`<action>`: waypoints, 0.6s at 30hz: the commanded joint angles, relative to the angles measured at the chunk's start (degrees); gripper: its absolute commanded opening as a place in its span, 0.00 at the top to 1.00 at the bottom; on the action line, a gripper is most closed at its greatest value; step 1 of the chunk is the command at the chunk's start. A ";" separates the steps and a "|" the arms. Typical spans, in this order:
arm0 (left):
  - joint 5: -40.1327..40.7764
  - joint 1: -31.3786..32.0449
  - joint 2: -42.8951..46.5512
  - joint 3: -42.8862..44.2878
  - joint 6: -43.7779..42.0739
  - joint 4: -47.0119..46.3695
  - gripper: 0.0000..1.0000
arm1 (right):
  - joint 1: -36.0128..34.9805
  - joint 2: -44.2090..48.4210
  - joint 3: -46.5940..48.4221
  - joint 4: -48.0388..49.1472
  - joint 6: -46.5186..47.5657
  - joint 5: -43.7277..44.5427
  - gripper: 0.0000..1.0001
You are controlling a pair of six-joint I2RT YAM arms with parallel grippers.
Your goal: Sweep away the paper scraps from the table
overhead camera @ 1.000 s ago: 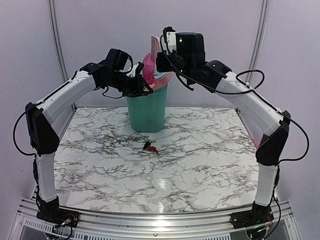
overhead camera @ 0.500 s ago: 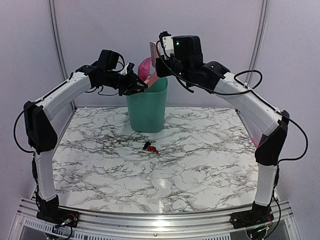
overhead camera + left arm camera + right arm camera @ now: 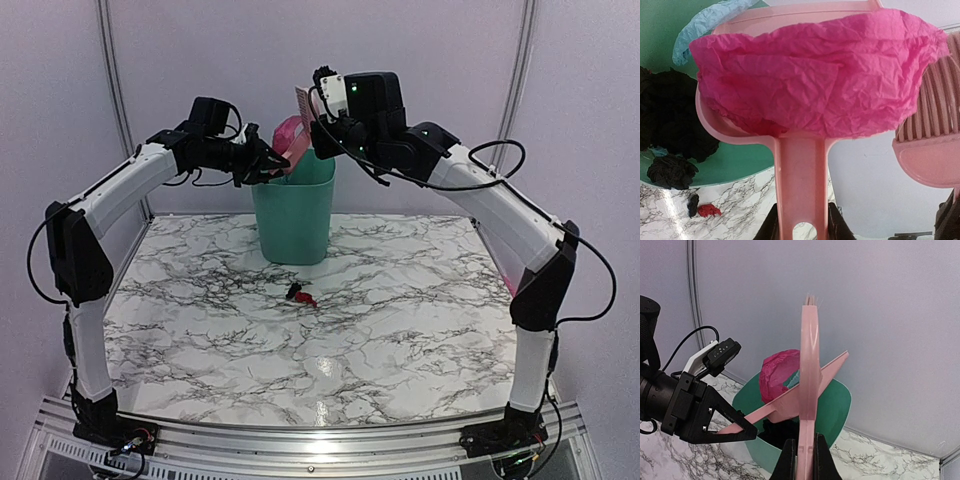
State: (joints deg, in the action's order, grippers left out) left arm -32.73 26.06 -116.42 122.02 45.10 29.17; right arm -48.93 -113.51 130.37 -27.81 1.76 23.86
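My left gripper [image 3: 266,163] is shut on the handle of the pink dustpan [image 3: 800,170] and holds it tilted over the teal bin [image 3: 295,215]. A large magenta paper scrap [image 3: 810,85] lies in the pan, with a light blue scrap [image 3: 705,25] at its far edge. Black scraps [image 3: 670,130] lie inside the bin. My right gripper [image 3: 805,460] is shut on the handle of the pink brush [image 3: 809,365], held upright beside the pan above the bin. A small black and a small red scrap [image 3: 300,294] lie on the marble table [image 3: 400,320] in front of the bin.
The bin stands at the back middle of the table, near the rear wall. Metal frame posts [image 3: 112,90] rise at the back left and right. The railed front edge [image 3: 320,440] runs between the arm bases.
My left gripper has moved the dustpan slightly to the left, still over the bin mouth. My right gripper with the brush has come down slightly. The scraps on the table have not moved.
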 commanded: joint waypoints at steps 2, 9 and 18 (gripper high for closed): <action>-2.88 -0.58 1.94 0.35 3.75 -5.49 1.00 | 0.15 0.14 2.29 -2.49 -0.70 -1.66 1.00; -3.25 -0.58 3.45 0.46 7.18 -5.61 1.00 | 0.15 -0.94 2.22 -3.49 -3.33 -2.15 1.00; -1.29 -0.22 4.22 -0.55 8.20 -6.20 1.00 | 0.15 0.74 -0.59 -4.00 -3.82 -2.26 1.00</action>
State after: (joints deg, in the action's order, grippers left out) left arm -33.98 25.54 -115.52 121.78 52.97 26.74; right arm -48.93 -113.51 130.30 -30.94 -0.82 22.59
